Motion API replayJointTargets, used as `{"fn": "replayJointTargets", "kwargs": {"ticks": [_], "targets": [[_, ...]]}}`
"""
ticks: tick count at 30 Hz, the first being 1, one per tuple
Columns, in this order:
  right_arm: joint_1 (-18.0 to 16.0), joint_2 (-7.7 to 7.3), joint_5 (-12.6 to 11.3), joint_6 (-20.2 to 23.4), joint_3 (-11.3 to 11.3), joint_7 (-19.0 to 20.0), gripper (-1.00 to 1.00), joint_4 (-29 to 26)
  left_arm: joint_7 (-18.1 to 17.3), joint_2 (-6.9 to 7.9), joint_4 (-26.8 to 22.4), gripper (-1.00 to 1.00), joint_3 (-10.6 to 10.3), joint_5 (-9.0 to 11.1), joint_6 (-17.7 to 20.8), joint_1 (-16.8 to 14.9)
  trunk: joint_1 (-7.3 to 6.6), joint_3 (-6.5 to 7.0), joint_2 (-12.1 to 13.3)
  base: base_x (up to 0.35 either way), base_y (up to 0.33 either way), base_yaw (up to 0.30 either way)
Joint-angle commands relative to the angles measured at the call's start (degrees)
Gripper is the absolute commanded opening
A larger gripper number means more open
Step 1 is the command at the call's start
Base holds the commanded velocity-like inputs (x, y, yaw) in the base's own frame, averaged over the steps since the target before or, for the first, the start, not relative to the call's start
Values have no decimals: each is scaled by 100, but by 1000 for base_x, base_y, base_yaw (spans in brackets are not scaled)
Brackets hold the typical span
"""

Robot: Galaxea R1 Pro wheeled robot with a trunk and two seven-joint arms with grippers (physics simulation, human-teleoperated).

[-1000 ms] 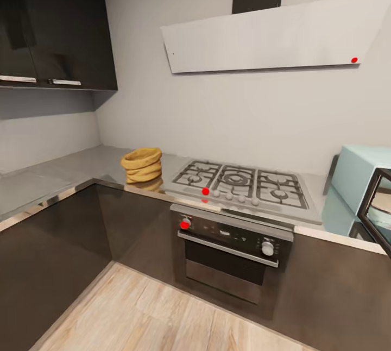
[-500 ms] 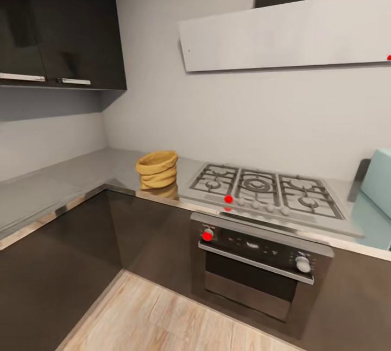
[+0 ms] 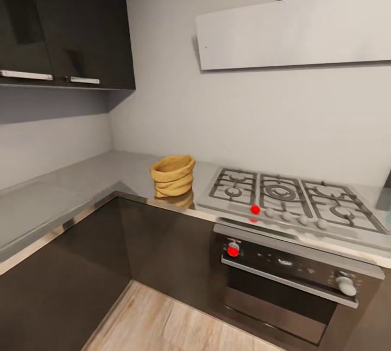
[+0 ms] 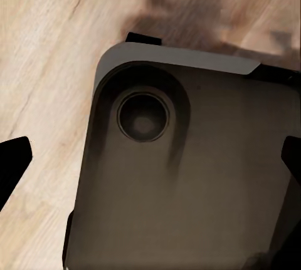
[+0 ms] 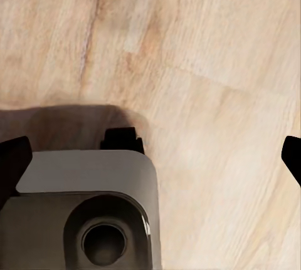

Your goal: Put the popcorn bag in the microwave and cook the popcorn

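The popcorn bag (image 3: 172, 176) sits on the counter (image 3: 65, 188) beside the hob (image 3: 288, 199); both grippers hang spread apart above the wood floor (image 5: 207, 63).

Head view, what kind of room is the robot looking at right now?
A home kitchen, by the look of it. A gas hob with grates sits in a grey countertop above a built-in oven, with a flat grey hood on the wall. A tan popcorn bag stands beside the hob.
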Motion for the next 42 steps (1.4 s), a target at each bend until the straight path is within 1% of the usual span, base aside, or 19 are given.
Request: {"fn": "replayJointTargets", "kwargs": {"ticks": [1,13,22,33,37,42], "targets": [[-7,2,59,-31,-48,-25,100,18,5,-2,-2,100,10,38,-11,-1,3,-5,-3,234,280,0],[-6,22,59,-31,-48,-25,100,24,5,-2,3,100,2,30,-11,-1,3,-5,-3,236,278,-2],[-5,25,59,-23,-48,-35,100,25,5,-10,-1,100,21,25,-47,-1,3,-5,-3,221,243,-221],[-8,15,55,-19,-48,-78,100,25,66,-26,-2,100,36,30,-64,-1,3,-5,-3,12,12,-232],[-10,-29,60,-26,-48,-101,100,17,73,-31,-2,100,41,35,-72,-1,3,-5,-3,0,24,-39],[-7,-45,65,-25,-48,-97,100,16,83,-35,-2,100,45,42,-65,-1,3,-5,-3,0,268,-2]]}}
